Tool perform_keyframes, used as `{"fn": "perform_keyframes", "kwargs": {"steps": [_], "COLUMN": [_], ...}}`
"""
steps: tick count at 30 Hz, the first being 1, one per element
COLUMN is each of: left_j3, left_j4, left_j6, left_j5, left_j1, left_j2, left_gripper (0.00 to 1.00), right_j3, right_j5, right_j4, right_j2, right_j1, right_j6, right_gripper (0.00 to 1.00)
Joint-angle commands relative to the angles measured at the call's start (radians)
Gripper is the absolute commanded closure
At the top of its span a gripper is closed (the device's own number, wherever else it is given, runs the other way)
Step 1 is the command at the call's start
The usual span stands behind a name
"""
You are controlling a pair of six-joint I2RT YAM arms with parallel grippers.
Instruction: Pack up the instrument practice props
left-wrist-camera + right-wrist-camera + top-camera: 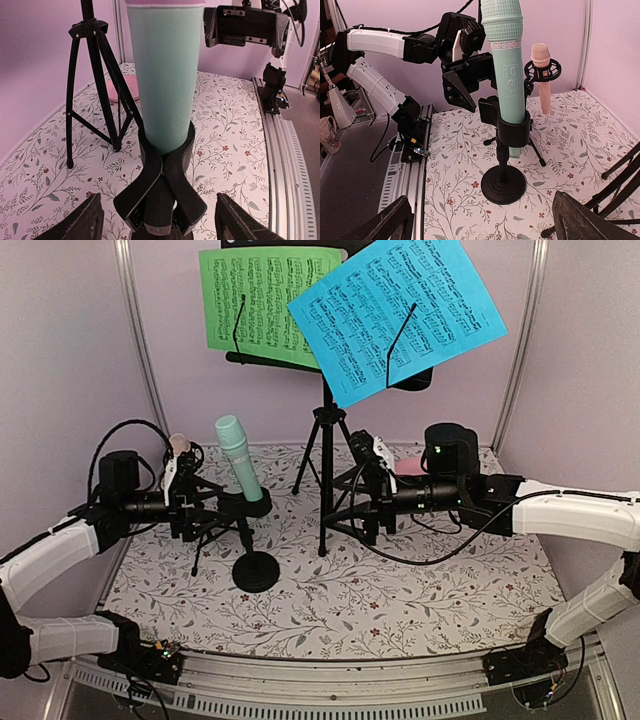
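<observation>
Left gripper (160, 220) wide open, empty, mint mic (165, 75) at my twelve o'clock; closing low on the clip (162, 192) could tip its stand (503, 186).

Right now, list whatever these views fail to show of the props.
Mint-green microphone: head cut off by the top edge, left wrist view.
Pink microphone: body hidden behind the left claw, top external view.
Music desk: mostly covered by the green page and blue page, top external view.

You see a floral-print table cover (420, 585) | round pink dish (120, 90) flat on it, near the lilac back wall (180, 360) | pale mug (329, 135) standing off the table.
</observation>
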Motion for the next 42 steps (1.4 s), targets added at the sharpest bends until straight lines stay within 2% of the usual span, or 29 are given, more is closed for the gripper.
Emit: {"fn": "perform_keyframes", "kwargs": {"steps": [1,8,15,25,32,42], "left_j3": [-0.043,-0.104,-0.179,-0.176,-0.153,-0.173], "left_j4": [0.128,0.126,0.286,0.360,0.347,0.439], "left_j6": [-0.083,-0.085,-0.177,-0.170,-0.148,-0.212], "left_j5": [-0.027,-0.033,-0.032,-0.043,-0.006,-0.006], "left_j1": [-0.028,-0.030,-0.029,-0.025,-0.023,-0.023], "left_j2": [-0.011,-0.036,-0.057,-0.038,-0.007,-0.014], "left_gripper": [0.23,0.22,0.21,0.20,0.24,0.31], "right_j3": [0.019,0.005,0.007,0.019,0.030,0.041], "right_j5": [0.017,0.023,0.028,0.039,0.046,0.051], "right_j4": [-0.005,-0.005,-0.013,-0.019,-0.029,-0.030], "right_j2": [-0.006,-0.024,-0.034,-0.032,-0.026,-0.013], "right_j1": [0.007,0.007,0.006,0.019,0.028,0.036], "right_j6": [-0.003,-0.001,-0.001,0.006,0.003,0.008], "right_gripper": [0.01,0.01,0.01,0.01,0.01,0.01]}}
